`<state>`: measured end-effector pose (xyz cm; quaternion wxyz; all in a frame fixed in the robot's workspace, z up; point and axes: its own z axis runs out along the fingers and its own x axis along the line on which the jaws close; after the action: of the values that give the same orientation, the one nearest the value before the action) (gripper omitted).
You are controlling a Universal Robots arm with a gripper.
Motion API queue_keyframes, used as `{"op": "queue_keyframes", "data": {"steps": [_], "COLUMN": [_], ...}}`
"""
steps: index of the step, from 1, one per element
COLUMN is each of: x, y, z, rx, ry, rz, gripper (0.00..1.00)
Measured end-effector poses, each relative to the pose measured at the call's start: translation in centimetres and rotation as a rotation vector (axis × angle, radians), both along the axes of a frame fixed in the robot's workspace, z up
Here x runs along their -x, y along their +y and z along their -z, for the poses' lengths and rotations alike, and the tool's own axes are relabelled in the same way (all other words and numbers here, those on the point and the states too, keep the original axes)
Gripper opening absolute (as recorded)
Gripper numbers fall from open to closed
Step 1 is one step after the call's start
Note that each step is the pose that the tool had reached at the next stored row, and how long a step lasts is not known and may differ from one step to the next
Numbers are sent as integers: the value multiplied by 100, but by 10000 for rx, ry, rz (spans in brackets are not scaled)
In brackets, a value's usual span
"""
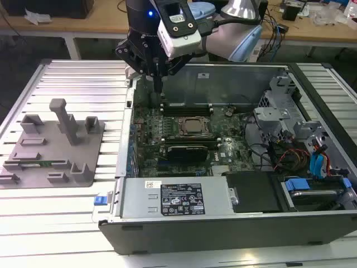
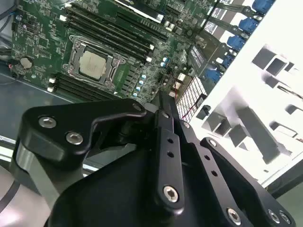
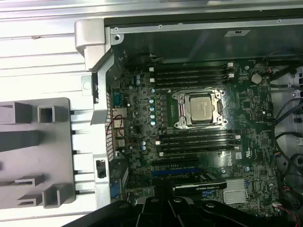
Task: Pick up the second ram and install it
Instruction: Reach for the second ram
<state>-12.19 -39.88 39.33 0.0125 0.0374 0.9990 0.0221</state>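
**Closed pincer (image 1: 159, 88) over motherboard (image 1: 146, 131), second ram (image 1: 50, 163) in fixture plate (image 1: 56, 144)**

Found a slatted tabletop (image 1: 67, 78) carrying an open computer case (image 1: 234, 231), the grey fixture plate just beside it toward the exterior view's left. Saw the green motherboard flat inside the case, its processor (image 3: 201, 108) between two banks of memory slots (image 3: 194, 75). Caught the pincer hanging over one end of the bank nearer the case's back wall, fingers (image 2: 163, 123) drawn together, nothing seen between them. Spotted the second ram as a thin green strip along the plate's near edge, well apart from the pincer.
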Motion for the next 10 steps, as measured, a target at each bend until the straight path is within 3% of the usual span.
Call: {"op": "queue_keyframes", "data": {"steps": [10], "x": [19], "y": [0], "z": [0], "rx": [0], "ry": [13], "rz": [1], "gripper": [8]}}
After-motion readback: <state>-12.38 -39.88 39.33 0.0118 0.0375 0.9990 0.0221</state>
